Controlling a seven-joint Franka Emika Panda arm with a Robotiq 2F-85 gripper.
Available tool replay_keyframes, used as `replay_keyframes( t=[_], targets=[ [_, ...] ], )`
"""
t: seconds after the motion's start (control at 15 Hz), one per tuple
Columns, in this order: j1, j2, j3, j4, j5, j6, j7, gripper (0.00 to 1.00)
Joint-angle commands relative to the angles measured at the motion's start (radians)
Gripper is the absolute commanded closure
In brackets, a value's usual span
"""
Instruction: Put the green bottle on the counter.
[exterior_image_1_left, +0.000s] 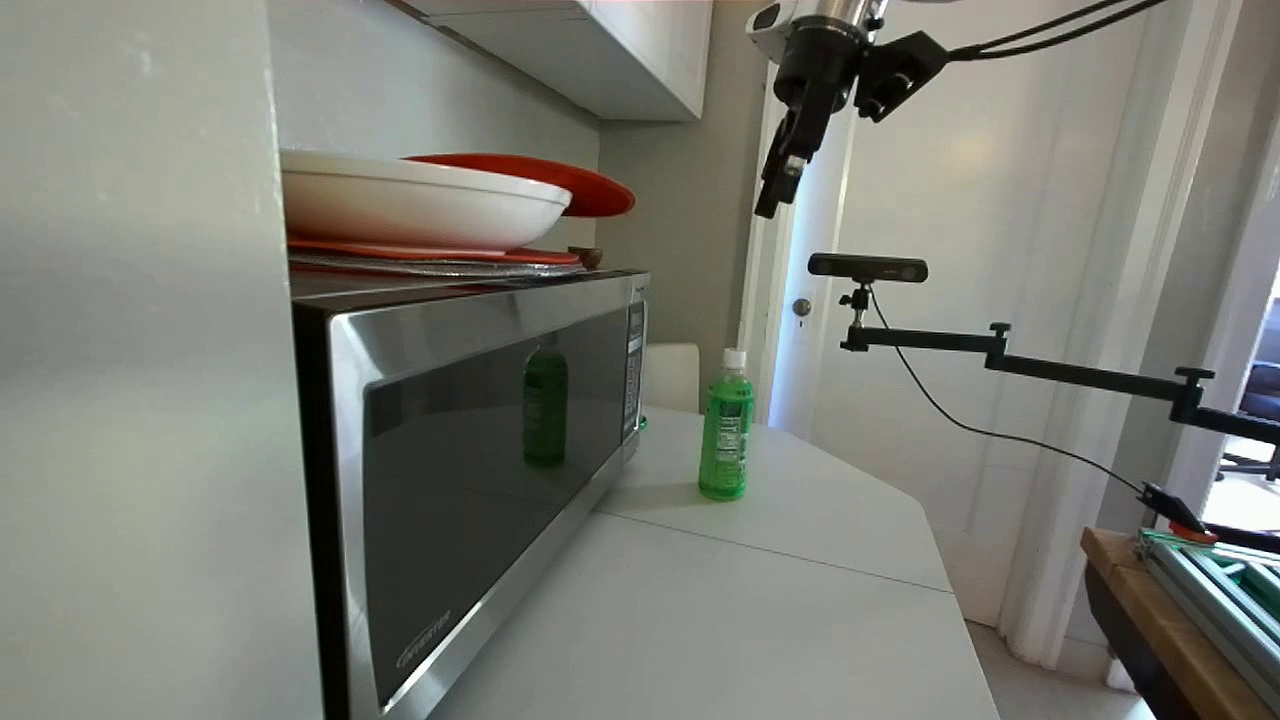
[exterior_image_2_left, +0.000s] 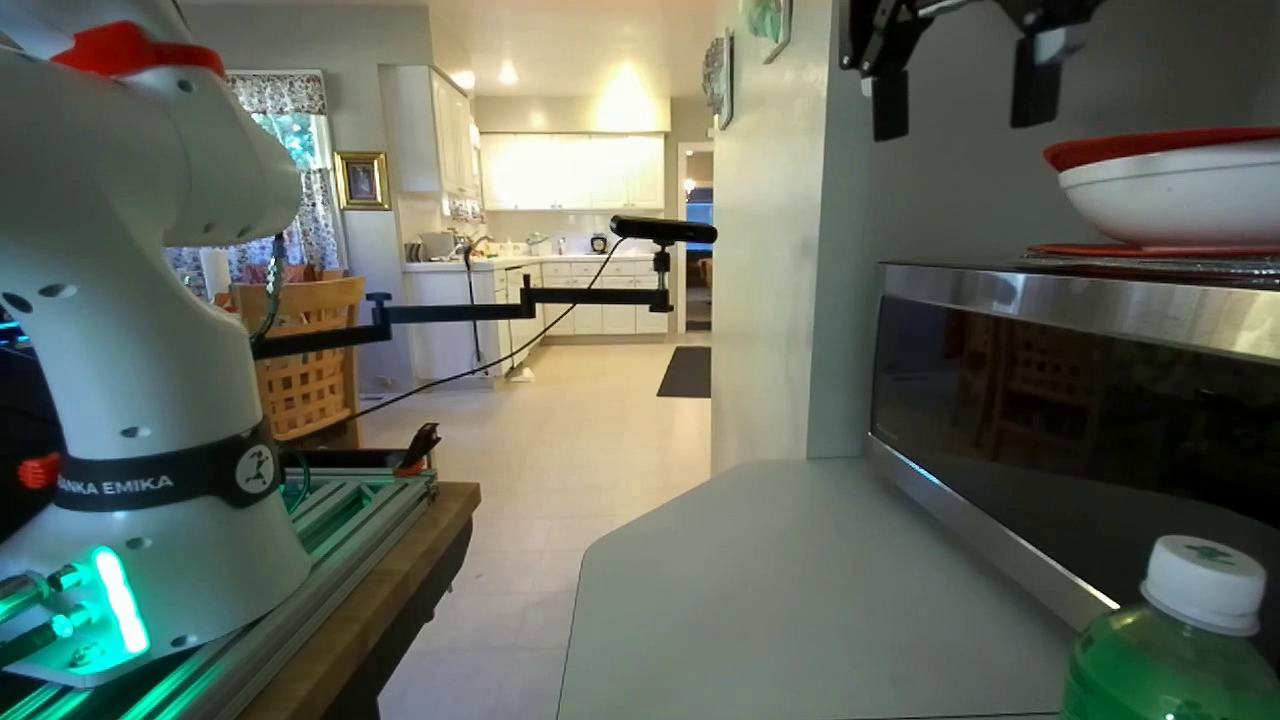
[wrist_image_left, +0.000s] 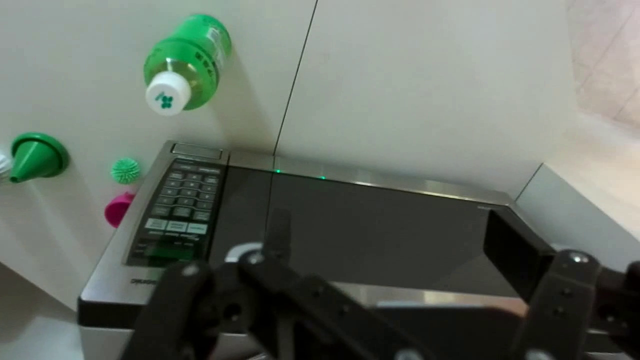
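Note:
The green bottle with a white cap (exterior_image_1_left: 726, 435) stands upright on the white counter (exterior_image_1_left: 760, 630), close to the microwave's control-panel end. The bottle shows partly at the bottom right of an exterior view (exterior_image_2_left: 1165, 665) and at the upper left of the wrist view (wrist_image_left: 190, 60). My gripper (exterior_image_1_left: 778, 195) is in the air well above the counter, higher than the bottle and apart from it. Its two fingers are spread wide with nothing between them in an exterior view (exterior_image_2_left: 955, 105). In the wrist view the open gripper (wrist_image_left: 385, 225) is over the microwave front.
A microwave (exterior_image_1_left: 500, 440) carries a white bowl (exterior_image_1_left: 420, 200) and red plates (exterior_image_1_left: 600, 190). A wall cabinet (exterior_image_1_left: 640, 50) hangs above. A green cone (wrist_image_left: 39, 157), a spiky green ball (wrist_image_left: 125, 171) and a pink object (wrist_image_left: 117, 209) lie beside the microwave. A camera on a bracket (exterior_image_1_left: 868, 267) stands beyond the counter.

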Motion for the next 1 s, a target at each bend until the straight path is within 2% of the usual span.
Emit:
replay_keyframes(
  t=[0.0,0.47,0.93],
  targets=[
    [0.030,-0.006,-0.021,0.009,-0.011,-0.022,0.013,0.00],
    [0.032,-0.007,-0.023,0.011,-0.017,-0.036,0.017,0.00],
    [0.022,0.048,-0.018,0.017,-0.053,-0.023,0.095,0.00]
  ],
)
